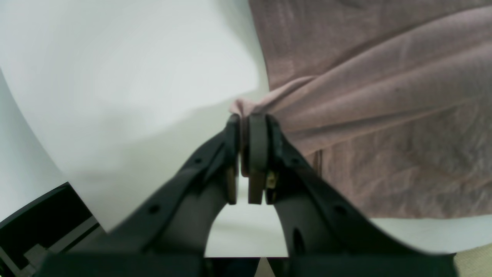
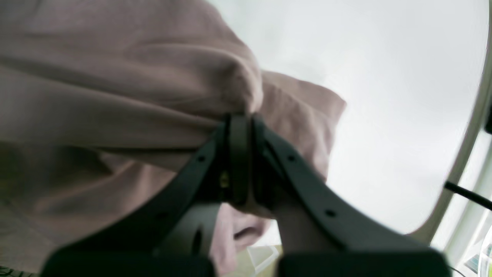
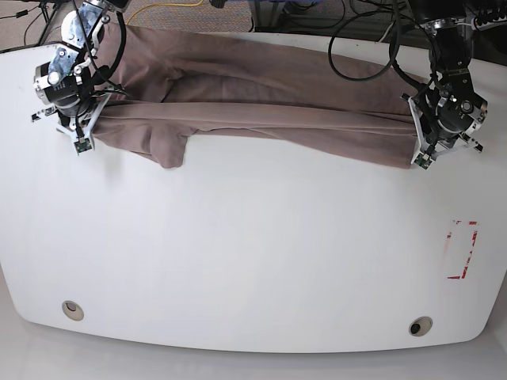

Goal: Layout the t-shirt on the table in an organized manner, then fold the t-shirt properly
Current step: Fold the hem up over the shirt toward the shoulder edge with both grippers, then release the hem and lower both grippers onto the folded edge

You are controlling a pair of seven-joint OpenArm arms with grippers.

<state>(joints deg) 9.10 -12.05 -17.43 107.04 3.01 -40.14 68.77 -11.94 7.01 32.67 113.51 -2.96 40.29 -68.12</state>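
Note:
The mauve-brown t-shirt (image 3: 261, 103) is stretched in a long wrinkled band across the far part of the white table (image 3: 253, 261), held at both ends. On the base view's right, my left gripper (image 3: 418, 142) is shut on one bunched corner; the left wrist view shows the cloth (image 1: 384, 96) pinched between the left gripper's (image 1: 248, 119) closed tips. At the base view's left, my right gripper (image 3: 85, 120) is shut on the other end. In the right wrist view the fabric (image 2: 115, 77) drapes over the right gripper (image 2: 240, 119). A sleeve (image 3: 168, 150) sags toward the front.
A red-white tape rectangle (image 3: 462, 250) is marked near the right edge. Two round grommet holes (image 3: 72, 309) (image 3: 420, 325) sit close to the front edge. Cables (image 3: 356, 32) lie beyond the far edge of the table.

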